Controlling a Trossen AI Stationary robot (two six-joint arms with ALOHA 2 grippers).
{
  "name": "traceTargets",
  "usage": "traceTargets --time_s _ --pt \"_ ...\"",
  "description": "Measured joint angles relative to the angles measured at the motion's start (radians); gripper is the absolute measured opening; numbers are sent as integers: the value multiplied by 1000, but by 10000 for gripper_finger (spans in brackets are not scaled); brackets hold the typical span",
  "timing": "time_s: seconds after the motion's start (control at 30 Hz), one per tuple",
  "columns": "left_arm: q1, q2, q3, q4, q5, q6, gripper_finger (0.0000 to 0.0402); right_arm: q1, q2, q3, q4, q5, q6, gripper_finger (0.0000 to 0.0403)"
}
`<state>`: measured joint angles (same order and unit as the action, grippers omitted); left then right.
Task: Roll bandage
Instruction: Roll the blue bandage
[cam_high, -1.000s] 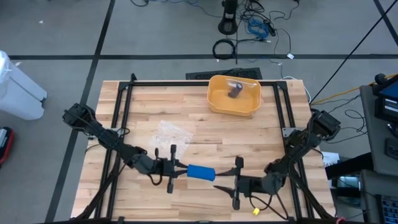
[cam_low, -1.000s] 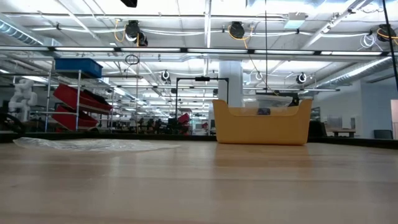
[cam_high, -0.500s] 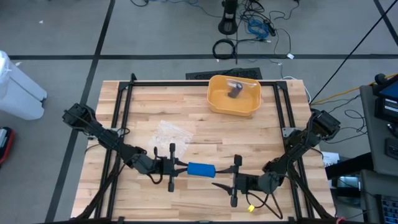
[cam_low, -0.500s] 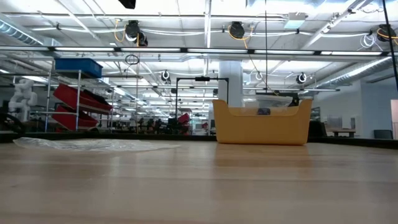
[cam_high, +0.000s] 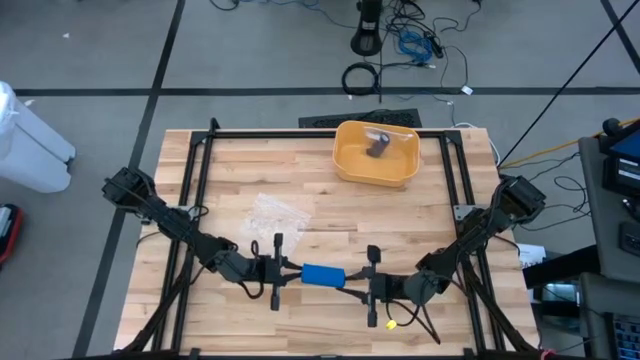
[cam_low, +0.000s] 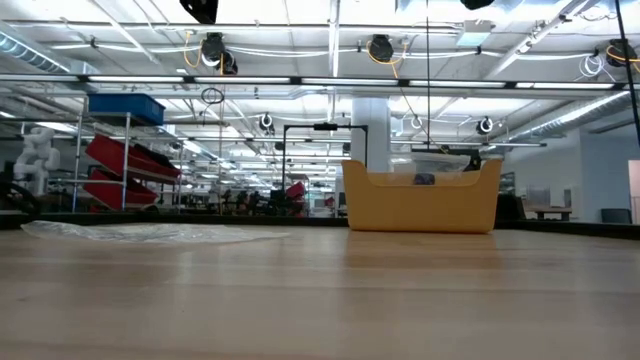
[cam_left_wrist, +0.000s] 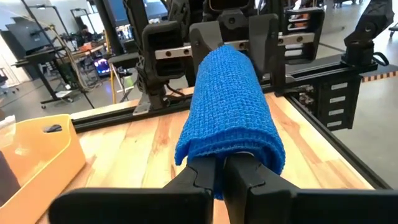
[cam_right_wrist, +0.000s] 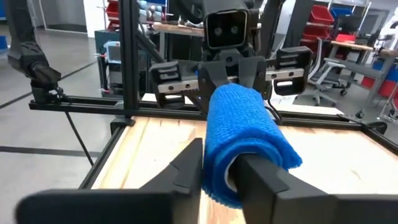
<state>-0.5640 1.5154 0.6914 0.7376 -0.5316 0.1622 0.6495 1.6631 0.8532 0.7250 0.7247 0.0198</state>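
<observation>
A blue bandage roll (cam_high: 322, 274) hangs level near the table's front edge, between my two grippers and clear of the wood. My left gripper (cam_high: 291, 270) is shut at the roll's left end. My right gripper (cam_high: 354, 283) is at the roll's right end, with one finger in the hollow and one outside. The left wrist view shows the roll (cam_left_wrist: 230, 106) end-on with my right gripper behind it. The right wrist view shows the roll (cam_right_wrist: 245, 124) with my left gripper behind it. My left gripper comes level from the table's left, along the roll. Its two fingers (cam_left_wrist: 205, 177) stand close together and run in at the roll's left end (cam_left_wrist: 231, 149), whose edge hides their tips. My right gripper comes level from the table's right, along the roll. One finger (cam_right_wrist: 258, 174) enters the hollow of the roll's right end (cam_right_wrist: 227, 177). The other finger (cam_right_wrist: 188, 163) lies along the outside of the wall.
A yellow bin (cam_high: 377, 155) with a dark object inside stands at the far middle; it also shows in the low view (cam_low: 420, 195). A clear plastic wrapper (cam_high: 275, 212) lies left of centre. A black frame rail (cam_high: 300, 133) borders the table.
My right gripper has moved toward the table's left and a little toward the far edge. It has reached the roll's right end, where its fingers now meet the roll. The roll and my left gripper have stayed about where they were.
</observation>
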Motion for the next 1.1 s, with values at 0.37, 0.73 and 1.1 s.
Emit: traceTargets --time_s 0.37,0.73,1.1 --pt "2 1 3 -132 -131 -102 95 -16 1 0 -143 25 104 5" --pt "1 -85 5 -513 -269 -286 213 -29 13 -163 -178 32 379 2" --pt "-36 -214 4 -561 -270 -301 215 -83 177 -357 258 -175 471 8"
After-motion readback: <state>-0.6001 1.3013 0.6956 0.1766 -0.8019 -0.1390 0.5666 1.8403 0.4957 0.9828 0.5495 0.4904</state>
